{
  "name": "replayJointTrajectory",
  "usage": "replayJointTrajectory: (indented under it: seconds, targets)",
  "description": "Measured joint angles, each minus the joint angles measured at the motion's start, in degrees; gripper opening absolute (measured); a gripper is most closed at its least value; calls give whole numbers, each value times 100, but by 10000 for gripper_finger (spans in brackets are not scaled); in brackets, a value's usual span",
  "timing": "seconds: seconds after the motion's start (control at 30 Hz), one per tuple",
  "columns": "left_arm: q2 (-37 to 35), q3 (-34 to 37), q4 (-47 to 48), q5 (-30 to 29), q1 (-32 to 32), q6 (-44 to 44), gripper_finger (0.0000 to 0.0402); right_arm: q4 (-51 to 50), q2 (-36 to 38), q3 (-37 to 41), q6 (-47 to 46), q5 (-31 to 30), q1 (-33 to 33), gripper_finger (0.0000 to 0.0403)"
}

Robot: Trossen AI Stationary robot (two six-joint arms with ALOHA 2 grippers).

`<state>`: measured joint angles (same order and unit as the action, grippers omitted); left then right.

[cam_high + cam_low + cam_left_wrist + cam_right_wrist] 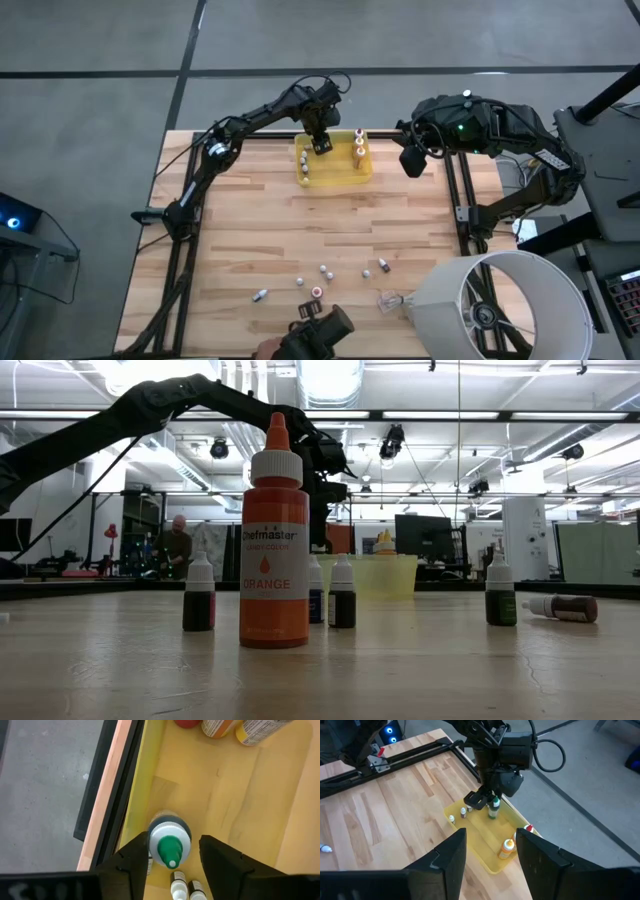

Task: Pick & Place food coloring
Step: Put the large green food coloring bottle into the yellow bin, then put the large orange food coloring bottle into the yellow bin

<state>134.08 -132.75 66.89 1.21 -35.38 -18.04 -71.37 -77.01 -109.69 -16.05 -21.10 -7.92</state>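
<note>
Pale matt wood-plank table (300, 230), translucent glossy plastic tray (335, 178) (yellow), smooth plastic bottles (274, 540).

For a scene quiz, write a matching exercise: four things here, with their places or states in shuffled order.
Things:
1. green-cap bottle
2. orange bottle
3. brown bottle
4. right gripper

Places or states:
A. lying on the table
B. upright on the table, nearest the low camera
C. open, empty, short of the tray
D. upright in the tray, between the left gripper's fingers

Pairs: 1-D, 2-B, 3-A, 4-C
</note>
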Motion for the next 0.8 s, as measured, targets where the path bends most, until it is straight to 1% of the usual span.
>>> replayJointTrajectory:
  seconds: [0.2, 0.4, 0.6, 0.8]
  targets:
    - [-4, -10, 10, -76, 2, -30, 149, 0, 0, 0, 10, 0, 0, 164]
    - [-32, -225, -117, -138, 2, -37, 149, 2, 0, 9, 15, 0, 0, 164]
    - [-212, -216, -237, -284, 7, -39, 149, 4, 0, 22, 15, 2, 0, 164]
    - [-509, -219, -217, -284, 39, 2, 149, 7, 0, 50, 17, 2, 4, 164]
